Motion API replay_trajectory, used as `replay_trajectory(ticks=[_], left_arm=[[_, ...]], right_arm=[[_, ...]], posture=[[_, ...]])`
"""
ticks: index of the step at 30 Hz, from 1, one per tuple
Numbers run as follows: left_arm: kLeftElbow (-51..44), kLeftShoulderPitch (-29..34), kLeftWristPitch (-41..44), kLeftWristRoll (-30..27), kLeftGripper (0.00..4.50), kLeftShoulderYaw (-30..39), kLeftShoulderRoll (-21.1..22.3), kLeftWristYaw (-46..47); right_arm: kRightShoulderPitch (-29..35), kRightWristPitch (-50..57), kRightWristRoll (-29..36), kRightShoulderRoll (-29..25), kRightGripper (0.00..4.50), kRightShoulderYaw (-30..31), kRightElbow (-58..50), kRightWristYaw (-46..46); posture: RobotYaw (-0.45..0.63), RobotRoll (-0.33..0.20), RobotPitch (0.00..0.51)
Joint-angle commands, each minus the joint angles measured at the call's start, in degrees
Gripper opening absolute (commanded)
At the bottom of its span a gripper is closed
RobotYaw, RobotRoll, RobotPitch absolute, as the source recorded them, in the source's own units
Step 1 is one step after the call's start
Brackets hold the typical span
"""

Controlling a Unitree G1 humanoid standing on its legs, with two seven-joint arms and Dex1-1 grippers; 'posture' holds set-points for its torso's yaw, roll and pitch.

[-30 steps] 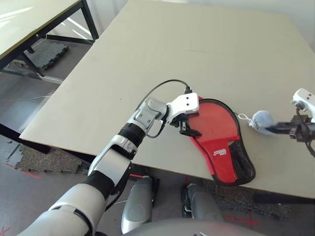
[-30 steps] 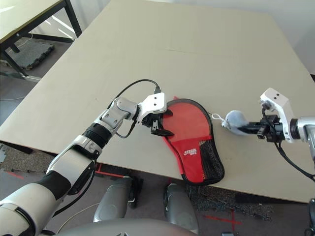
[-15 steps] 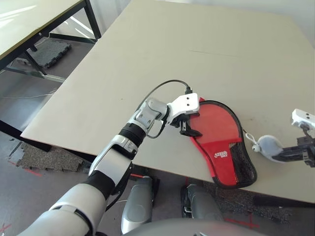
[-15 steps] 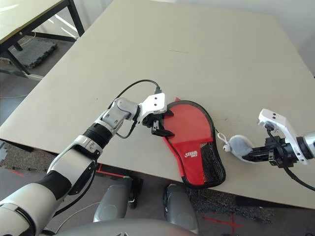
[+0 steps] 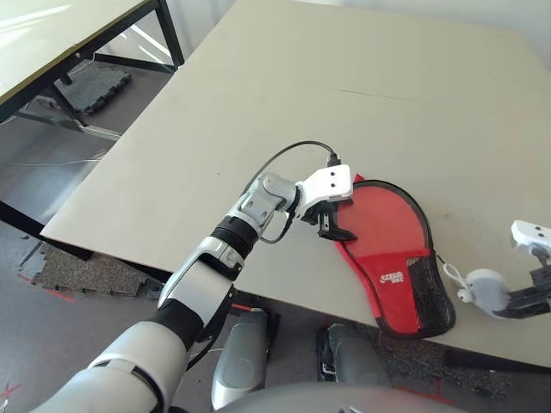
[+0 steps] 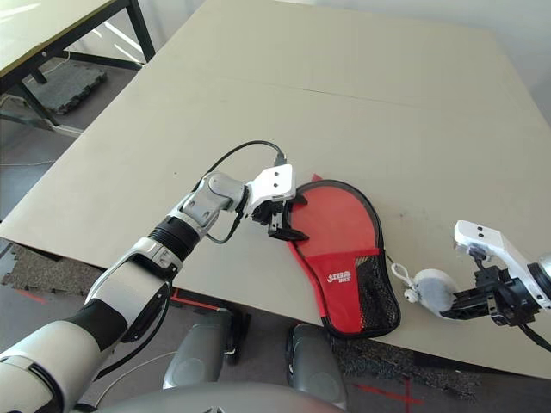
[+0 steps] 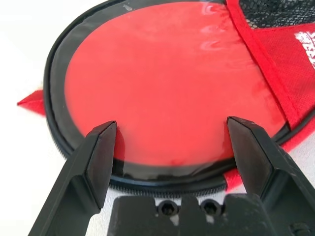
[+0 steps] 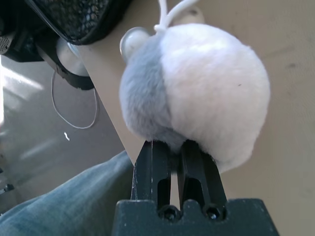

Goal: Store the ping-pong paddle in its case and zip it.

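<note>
Left wrist view: left gripper [image 7: 170,129] spread wide over the case's [image 7: 167,83] round end, apparently touching

Left pincer [image 5: 331,220] on red case [image 5: 387,251]

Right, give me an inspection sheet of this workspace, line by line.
Surface: beige table, faint seam across.
Job's things: red case lying flat near the front edge; paddle not seen.
Clutter: grey plush ball on a white cord from the case.
Grippers: left gripper open at the case's round end; right gripper shut on the plush ball.
Cables: black cable looping over the left wrist.
Surroundings: second table, floor mats.
</note>
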Motion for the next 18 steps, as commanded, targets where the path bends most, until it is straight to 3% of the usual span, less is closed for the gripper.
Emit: replay_trajectory(ticks=[1,3,6,16,18], left_arm=[[2.33,1.4,1.08,2.09,4.5,-1.5,0.52,0.58],[2.34,1.4,1.05,2.06,4.5,-1.47,0.5,0.61],[2.35,1.38,1.06,2.05,4.5,-1.46,0.51,0.67],[1.6,1.56,1.32,1.68,4.5,-1.52,0.28,0.54],[1.3,1.65,1.43,1.56,4.5,-1.49,0.17,0.46]], right_arm=[[2.37,0.74,-4.69,3.11,0.01,5.35,7.4,-0.2],[1.69,0.09,-4.08,3.57,0.01,4.22,8.11,0.22],[1.14,-0.12,-3.49,3.22,0.88,3.27,8.24,0.89],[-5.66,6.56,2.56,3.21,4.45,-3.01,8.11,1.33],[-8.56,9.92,5.23,2.9,4.45,-4.79,8.39,1.35]], posture=[[0.01,0.0,0.156],[0.01,0.0,0.157],[0.02,0.0,0.156],[0.01,0.0,0.154],[0.01,0.0,0.154]])
